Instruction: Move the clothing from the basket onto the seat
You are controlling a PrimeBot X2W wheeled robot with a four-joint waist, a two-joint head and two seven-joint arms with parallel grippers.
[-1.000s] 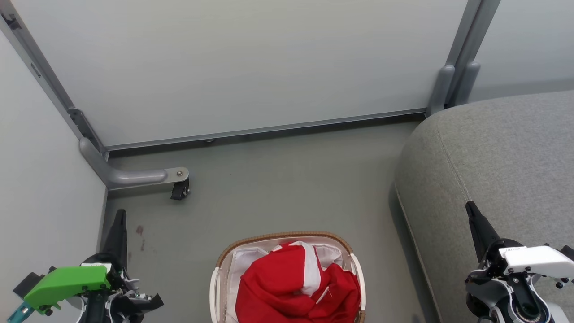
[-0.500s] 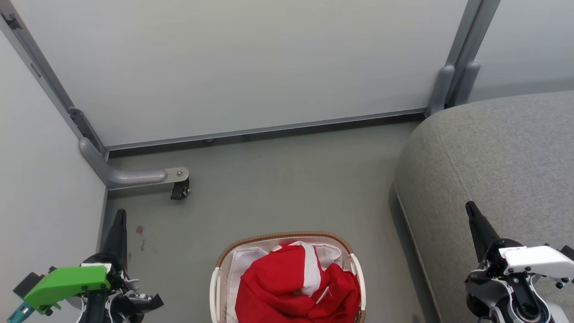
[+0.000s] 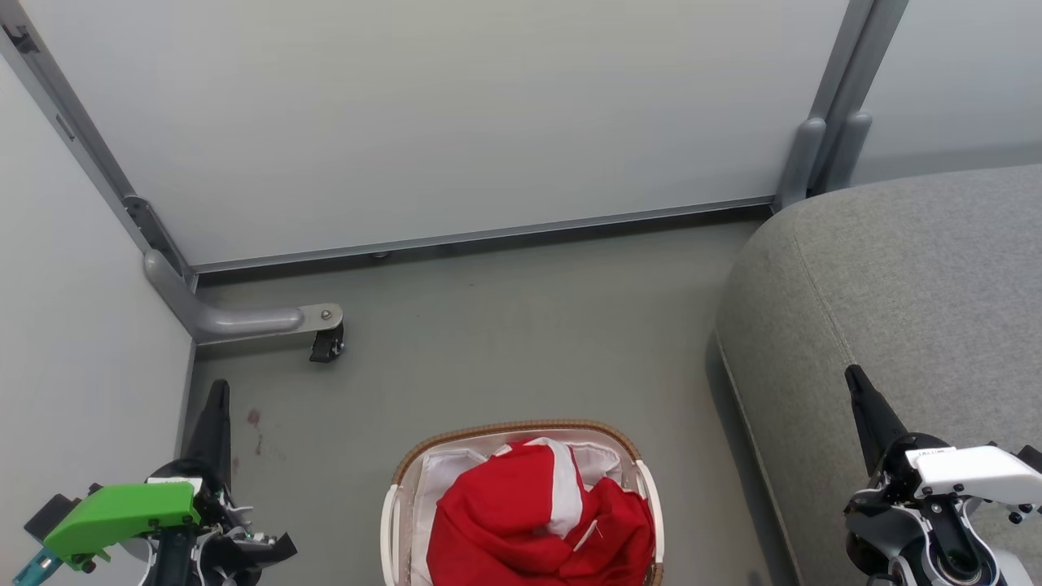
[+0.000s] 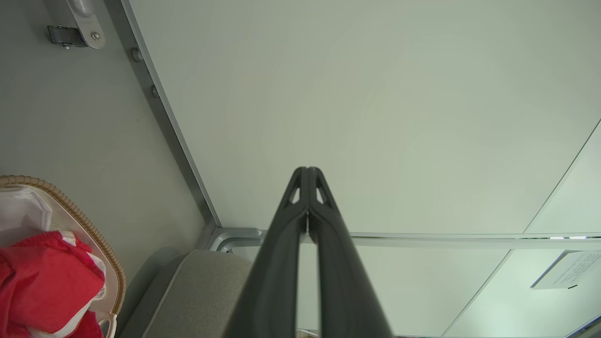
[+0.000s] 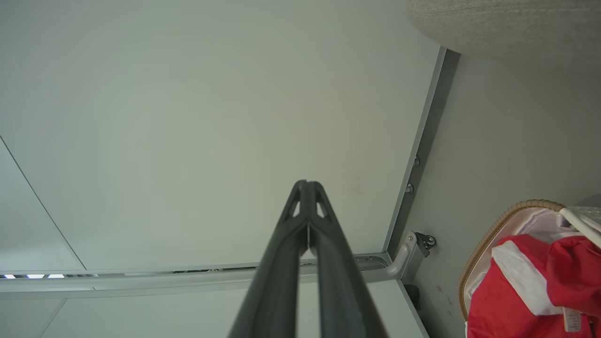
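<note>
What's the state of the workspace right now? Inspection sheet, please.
Surface: grey floor, small reddish marks beside the left gripper.
Job's things: red clothing piled in the basket; seat on the robot's right, no clothing on its visible part.
Clutter: nothing seen.
Grippers: left gripper and right gripper, jaws shut, holding nothing, apart from the basket.
Cables: nothing seen.
Surroundings: pale partition panels in grey frames; a caster foot.

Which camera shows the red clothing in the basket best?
The head view: the clothing is seen from above, most of the heap visible in the basket. The left wrist view catches a red corner at its lower left; the right wrist view shows a larger part at lower right.
</note>
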